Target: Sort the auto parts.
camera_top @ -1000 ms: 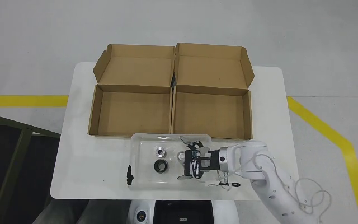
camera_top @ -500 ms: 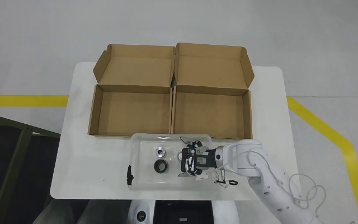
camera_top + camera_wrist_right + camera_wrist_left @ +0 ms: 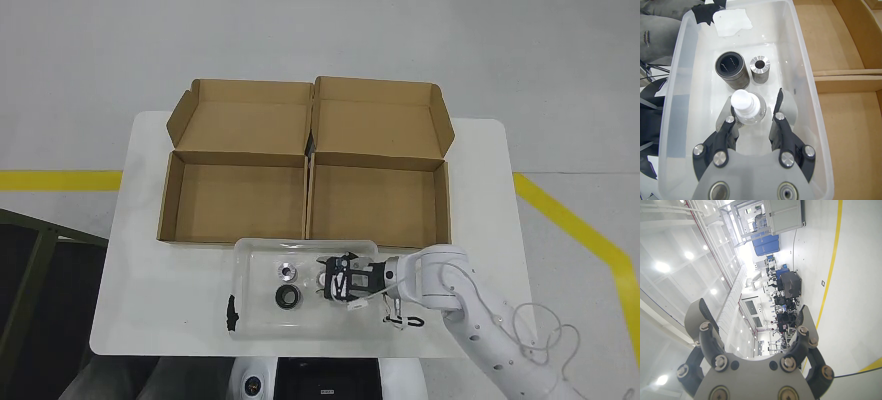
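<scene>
While our right gripper (image 3: 755, 97) straddles the white stepped part (image 3: 743, 103) in the clear bin (image 3: 801, 47), jaws apart, we judge closing comes next.

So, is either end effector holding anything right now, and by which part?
Nothing is held. The right end effector is open inside the clear bin, straddling the white stepped part. The left end effector is open and empty.

Right arm's jaws inside clear bin (image 3: 252, 265), beside silver cylinder (image 3: 288, 270) and black ring (image 3: 288, 296).
</scene>
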You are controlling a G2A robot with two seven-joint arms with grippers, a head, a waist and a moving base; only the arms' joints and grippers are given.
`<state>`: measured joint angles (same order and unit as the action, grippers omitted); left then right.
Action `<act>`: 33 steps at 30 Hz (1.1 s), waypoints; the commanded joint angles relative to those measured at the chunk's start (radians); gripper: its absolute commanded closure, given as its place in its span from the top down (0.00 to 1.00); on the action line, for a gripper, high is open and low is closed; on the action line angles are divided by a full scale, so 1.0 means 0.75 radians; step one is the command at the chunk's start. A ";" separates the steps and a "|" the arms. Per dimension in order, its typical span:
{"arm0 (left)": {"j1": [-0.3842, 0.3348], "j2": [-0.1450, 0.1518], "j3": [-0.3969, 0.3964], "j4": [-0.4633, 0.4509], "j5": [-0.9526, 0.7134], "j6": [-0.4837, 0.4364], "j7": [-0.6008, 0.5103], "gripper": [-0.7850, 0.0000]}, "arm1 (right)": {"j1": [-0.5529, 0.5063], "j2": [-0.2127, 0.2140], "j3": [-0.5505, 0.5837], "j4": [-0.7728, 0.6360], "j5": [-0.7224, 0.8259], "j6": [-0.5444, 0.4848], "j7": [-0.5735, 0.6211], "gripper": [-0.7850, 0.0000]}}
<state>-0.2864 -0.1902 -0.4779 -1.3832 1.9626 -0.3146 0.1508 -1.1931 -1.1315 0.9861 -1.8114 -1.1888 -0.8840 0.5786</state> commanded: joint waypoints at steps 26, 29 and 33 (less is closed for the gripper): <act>0.000 0.000 0.000 0.000 0.000 0.000 0.000 1.00 | 0.024 0.036 0.139 -0.102 0.178 -0.069 -0.254 0.00; 0.000 0.000 0.000 0.000 0.000 0.000 0.000 1.00 | 0.026 0.041 0.166 -0.122 0.196 -0.069 -0.281 0.00; 0.000 0.000 0.000 0.000 0.000 0.000 0.000 1.00 | 0.041 0.044 0.193 -0.136 0.212 -0.065 -0.321 0.00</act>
<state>-0.2864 -0.1902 -0.4779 -1.3832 1.9626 -0.3146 0.1508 -1.1651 -1.0987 1.1273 -1.9124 -1.0317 -0.9330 0.3437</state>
